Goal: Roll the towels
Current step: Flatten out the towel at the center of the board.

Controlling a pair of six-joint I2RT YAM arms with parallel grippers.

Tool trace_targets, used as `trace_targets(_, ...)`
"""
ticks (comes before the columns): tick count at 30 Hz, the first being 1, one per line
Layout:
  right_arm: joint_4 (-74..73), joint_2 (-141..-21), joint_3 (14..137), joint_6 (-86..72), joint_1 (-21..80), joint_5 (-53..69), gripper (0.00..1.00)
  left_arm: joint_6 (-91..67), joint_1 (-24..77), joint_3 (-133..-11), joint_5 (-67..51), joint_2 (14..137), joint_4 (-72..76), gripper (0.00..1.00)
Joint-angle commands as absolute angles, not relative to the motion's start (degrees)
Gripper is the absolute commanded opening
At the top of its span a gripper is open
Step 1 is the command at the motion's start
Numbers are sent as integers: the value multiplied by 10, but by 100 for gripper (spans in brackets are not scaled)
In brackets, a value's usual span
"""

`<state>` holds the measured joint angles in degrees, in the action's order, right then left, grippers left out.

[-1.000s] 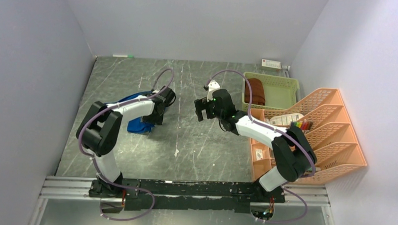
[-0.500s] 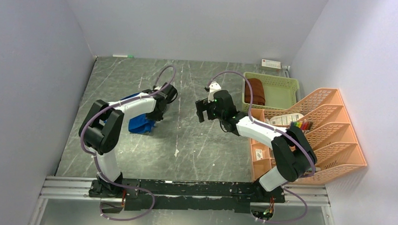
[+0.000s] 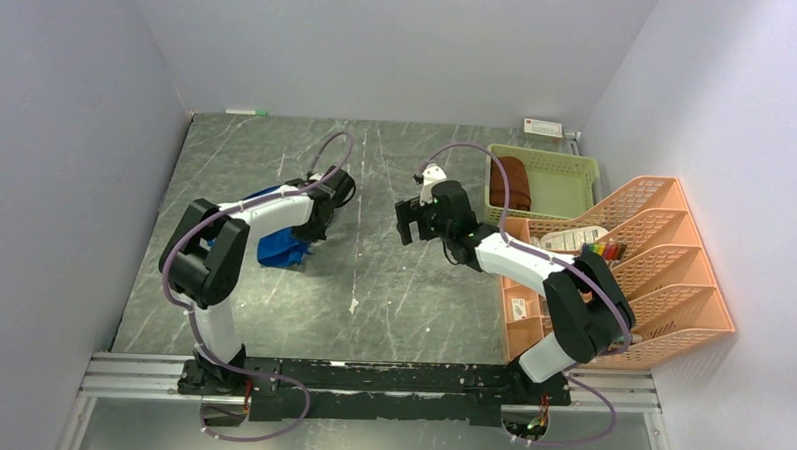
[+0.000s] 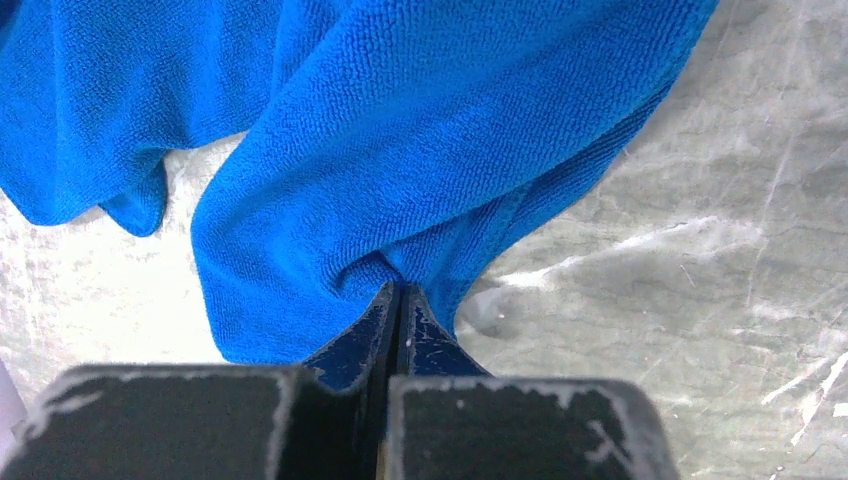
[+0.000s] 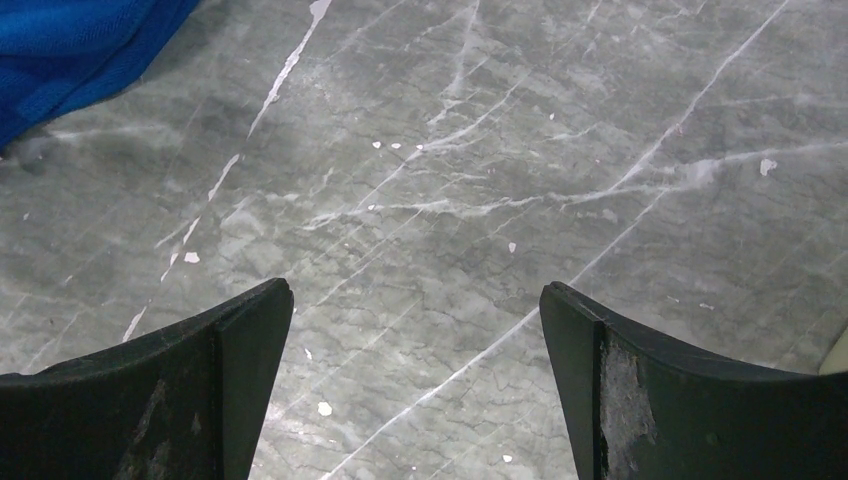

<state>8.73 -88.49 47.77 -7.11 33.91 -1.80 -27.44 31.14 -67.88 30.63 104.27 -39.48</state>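
Down at the left claw point(image 4: 398, 292), the two fingers are pressed together on a fold of the blue towel point(image 4: 420, 130), and the cloth bunches into a crease right at their tips. The towel spreads away from the claw in loose, rumpled folds. Its near edge hangs over bare worktop point(image 4: 700, 250) on the right, and a smaller patch of worktop shows at the lower left. From above, the towel point(image 3: 279, 249) is a crumpled heap on the left half of the worktop point(image 3: 402, 295), partly covered by the left arm and well clear of the left wall point(image 3: 66, 173).

The right claw point(image 5: 415, 295) is spread wide and holds nothing; only bare marbled surface lies between its fingers. A corner of the blue towel point(image 5: 70, 45) shows at the upper left of its view, well apart from the fingertips. In the top view this claw point(image 3: 407, 223) sits near the middle of the worktop. An open strip runs between the two arms toward the near edge.

The brown towel point(image 3: 513, 182) lies bundled in the left end of the green basket point(image 3: 542, 150) at the far right, with the right arm's cable crossing in front of it. An orange file rack point(image 3: 663, 264) stands just beside the basket along the right wall, holding a few small items. A small white box point(image 3: 543, 128) sits at the far edge.
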Motion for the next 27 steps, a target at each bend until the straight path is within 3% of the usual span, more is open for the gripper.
trace_targets(1, 103, -881, 471, -74, 334, -13, 95, -275, 315, -688, 307, 1017, -408, 7)
trace_targets(5, 110, -873, 465, -75, 333, -15, 95, -262, 310, -741, 310, 970, -436, 7)
trace_targets(11, 131, -866, 454, -88, 332, -31, 94, -210, 307, -925, 245, 915, -478, 7)
trace_targets(15, 147, -834, 437, -92, 330, -78, 93, -172, 321, -1134, 125, 976, -531, 7)
trace_targets(21, 173, -745, 388, -106, 309, -142, 94, -143, 425, -1402, 20, 1104, -536, 7)
trace_targets(27, 169, -694, 362, -115, 293, -164, 94, -148, 488, -1359, -134, 1063, -401, 7)
